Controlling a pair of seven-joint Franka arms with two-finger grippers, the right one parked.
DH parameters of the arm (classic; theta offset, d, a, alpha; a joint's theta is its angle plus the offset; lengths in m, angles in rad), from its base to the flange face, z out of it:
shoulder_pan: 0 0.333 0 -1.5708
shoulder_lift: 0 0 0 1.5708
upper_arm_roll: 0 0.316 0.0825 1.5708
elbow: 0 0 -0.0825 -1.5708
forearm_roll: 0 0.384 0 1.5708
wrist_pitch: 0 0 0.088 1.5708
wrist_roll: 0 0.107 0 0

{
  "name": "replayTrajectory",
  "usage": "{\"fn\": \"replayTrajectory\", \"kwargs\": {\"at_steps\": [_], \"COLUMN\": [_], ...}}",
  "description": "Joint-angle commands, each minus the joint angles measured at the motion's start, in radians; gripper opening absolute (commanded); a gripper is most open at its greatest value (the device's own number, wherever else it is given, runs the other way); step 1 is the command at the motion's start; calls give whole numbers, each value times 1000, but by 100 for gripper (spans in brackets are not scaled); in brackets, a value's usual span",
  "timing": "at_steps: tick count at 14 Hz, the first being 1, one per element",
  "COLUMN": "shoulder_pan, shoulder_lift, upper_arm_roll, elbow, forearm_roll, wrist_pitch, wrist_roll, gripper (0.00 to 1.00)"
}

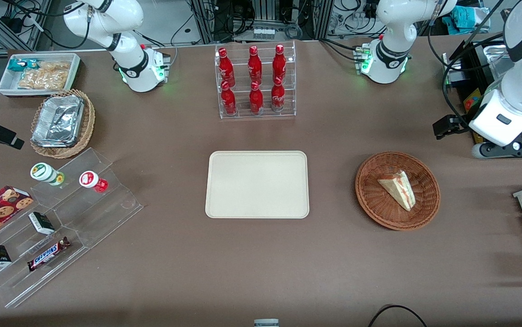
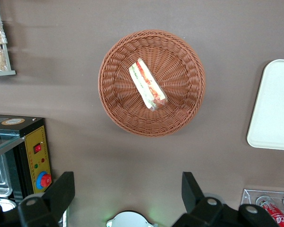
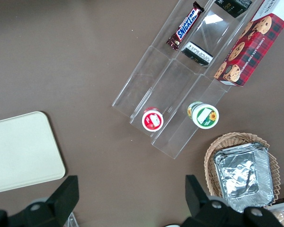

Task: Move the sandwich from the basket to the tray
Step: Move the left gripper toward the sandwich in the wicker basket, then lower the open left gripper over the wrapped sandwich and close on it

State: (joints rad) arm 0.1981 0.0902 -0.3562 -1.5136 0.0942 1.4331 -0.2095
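From the front, the sandwich (image 1: 397,188) lies in the basket (image 1: 371,200), beside the bare tray (image 1: 257,184). The wrist camera adds what the front misses — the gripper (image 2: 128,196), spread wide and holding nothing, high above the sandwich (image 2: 147,84).

The whole table (image 1: 261,272) is seen from high at the front, looking down. The basket (image 2: 151,82) is viewed straight down from the raised gripper (image 2: 128,194), fingers spread. The tray (image 1: 257,184) is shared by all three views; the right wrist view looks straight down.
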Motion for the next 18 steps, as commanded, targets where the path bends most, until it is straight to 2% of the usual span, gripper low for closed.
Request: {"fn": "replayTrajectory", "kwargs": {"at_steps": [1, 8, 12, 18], "shoulder_pan": [11, 130, 127, 116], "shoulder_lift": [66, 243, 264, 336], "upper_arm_roll": [3, 2, 2, -3], "elbow": [10, -52, -233, -287], "forearm_roll": [-8, -20, -16, -21], "wrist_pitch": [4, 116, 353, 490], "wrist_roll": [-19, -79, -289, -390], "gripper": [100, 100, 100, 100]}}
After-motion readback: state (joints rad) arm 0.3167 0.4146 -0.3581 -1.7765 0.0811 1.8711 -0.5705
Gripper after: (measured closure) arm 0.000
